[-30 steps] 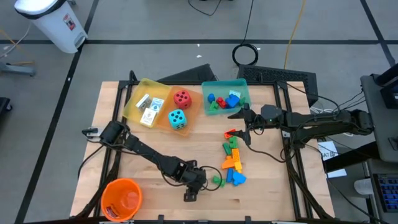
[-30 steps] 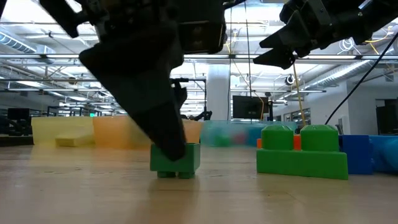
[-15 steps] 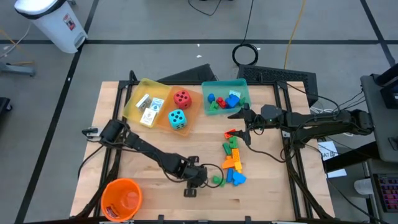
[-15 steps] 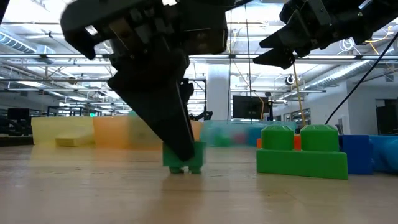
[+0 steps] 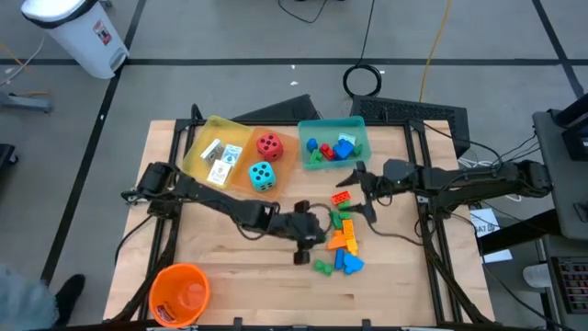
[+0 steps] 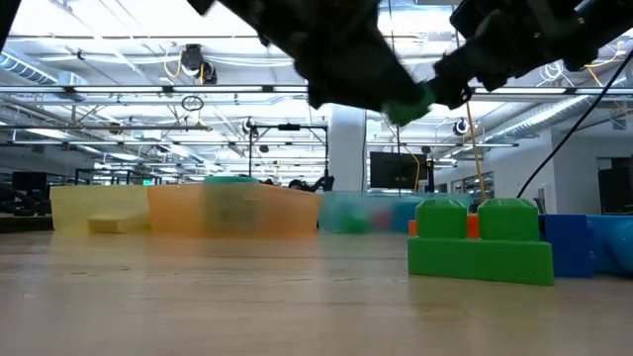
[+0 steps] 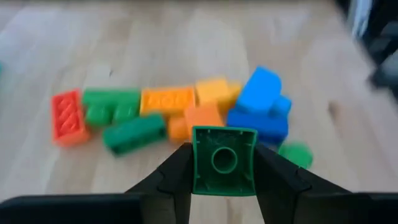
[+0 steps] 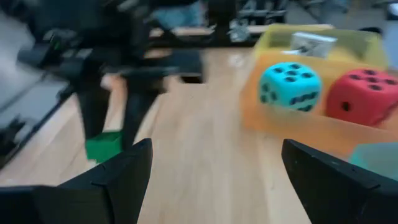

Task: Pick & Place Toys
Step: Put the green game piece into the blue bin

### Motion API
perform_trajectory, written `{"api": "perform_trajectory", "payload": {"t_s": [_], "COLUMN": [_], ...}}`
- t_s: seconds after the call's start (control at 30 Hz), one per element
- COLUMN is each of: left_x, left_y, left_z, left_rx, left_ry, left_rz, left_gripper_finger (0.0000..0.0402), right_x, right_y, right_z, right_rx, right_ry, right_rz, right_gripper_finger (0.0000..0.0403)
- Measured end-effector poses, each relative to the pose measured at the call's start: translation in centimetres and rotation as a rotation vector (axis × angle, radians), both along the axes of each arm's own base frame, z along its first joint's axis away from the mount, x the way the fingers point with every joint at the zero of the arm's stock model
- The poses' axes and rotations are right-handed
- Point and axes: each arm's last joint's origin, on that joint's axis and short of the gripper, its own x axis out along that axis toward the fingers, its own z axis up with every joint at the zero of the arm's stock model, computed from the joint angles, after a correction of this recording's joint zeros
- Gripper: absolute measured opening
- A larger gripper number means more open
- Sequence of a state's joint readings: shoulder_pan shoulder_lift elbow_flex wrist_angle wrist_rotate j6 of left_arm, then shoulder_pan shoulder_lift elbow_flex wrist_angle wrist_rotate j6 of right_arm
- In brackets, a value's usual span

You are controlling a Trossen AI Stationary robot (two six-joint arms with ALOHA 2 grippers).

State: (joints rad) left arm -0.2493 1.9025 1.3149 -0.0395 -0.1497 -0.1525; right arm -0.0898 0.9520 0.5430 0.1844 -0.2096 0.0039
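Note:
My left gripper (image 5: 317, 226) hangs above the middle of the table, shut on a small green brick (image 7: 224, 160), which also shows lifted in the low view (image 6: 407, 102). Just beyond it a pile of toy bricks (image 5: 344, 241) lies flat on the wood: green, orange, yellow, blue and red. Another small green piece (image 5: 322, 267) lies nearer the front edge. My right gripper (image 5: 358, 188) hovers open above the table's right half, near a red brick (image 5: 342, 196). The red die (image 5: 269, 143) and the cyan die (image 5: 263, 175) sit in the orange tray. My left gripper pinches the green brick by two opposite side walls (image 7: 199, 168), one finger on each. The fingers slant downward toward the table's right side. The brick is lifted clear of the table, and its hollow underside faces the wrist camera.
At the far edge stand a yellow tray (image 5: 204, 138) with white cards, an orange tray (image 5: 280, 158) and a teal tray (image 5: 358, 129) with several bricks. An orange bucket (image 5: 179, 292) stands at the near left corner. A large green brick (image 6: 482, 242) lies close to the low camera.
My left gripper has risen from the table near the front edge and gone toward the far edge and the right, up to the brick pile. The green brick first slid a little along the wood, then came up clear of it.

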Motion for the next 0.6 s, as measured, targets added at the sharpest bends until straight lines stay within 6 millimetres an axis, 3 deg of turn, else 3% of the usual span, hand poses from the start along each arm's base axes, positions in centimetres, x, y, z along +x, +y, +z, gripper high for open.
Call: {"api": "perform_trajectory", "payload": {"t_s": [0.17,0.43,0.6], "left_x": [1.0,1.7,1.6], "left_y": [2.1,5.4,7.6], "left_z": [0.0,1.4,2.2], "left_rx": [-0.067,-0.13,-0.191], "left_ry": [-0.181,-0.459,-0.611], "left_rz": [0.041,-0.002,-0.033], "left_gripper_finger": [0.0133,0.0133,0.0133], "right_x": [-0.1,-0.9,-1.2], "right_y": [1.8,5.1,6.3], "right_z": [-0.5,-0.5,-0.4], "right_rx": [-0.178,-0.678,-0.801], "right_ry": [0.044,0.067,0.064], "right_rz": [0.017,-0.07,-0.107], "right_gripper_finger": [0.0325,0.0325,0.0325]}}
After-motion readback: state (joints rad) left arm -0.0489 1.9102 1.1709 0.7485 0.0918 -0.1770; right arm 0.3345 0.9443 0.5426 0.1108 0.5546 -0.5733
